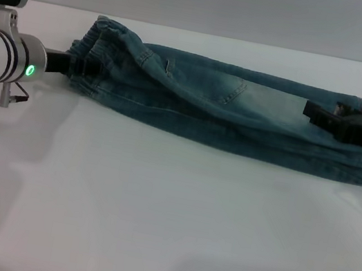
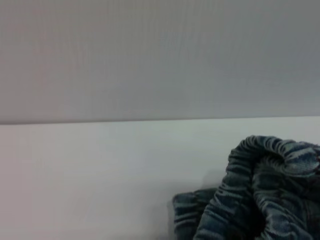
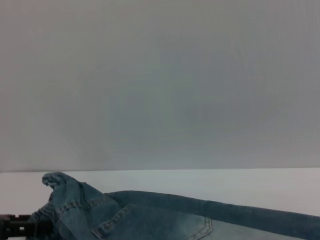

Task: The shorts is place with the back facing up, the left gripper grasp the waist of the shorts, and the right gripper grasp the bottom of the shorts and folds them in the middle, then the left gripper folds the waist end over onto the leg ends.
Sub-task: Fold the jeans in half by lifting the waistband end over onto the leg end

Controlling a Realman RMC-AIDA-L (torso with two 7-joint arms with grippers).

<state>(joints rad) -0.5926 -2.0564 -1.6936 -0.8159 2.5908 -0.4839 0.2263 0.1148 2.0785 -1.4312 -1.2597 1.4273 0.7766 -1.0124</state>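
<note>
The blue denim shorts (image 1: 228, 105) lie folded lengthwise across the far part of the white table (image 1: 166, 217), waist to the left and leg ends to the right. My left gripper (image 1: 74, 66) is at the waist end, open at the elastic waistband, which bunches up in the left wrist view (image 2: 265, 190). My right gripper (image 1: 321, 117) is open above the leg ends on the right. The right wrist view looks along the shorts (image 3: 150, 217) to the left gripper (image 3: 20, 227) at the far end.
The white table stretches wide in front of the shorts. A plain grey wall (image 1: 259, 9) stands behind the table's far edge. Nothing else lies on the table.
</note>
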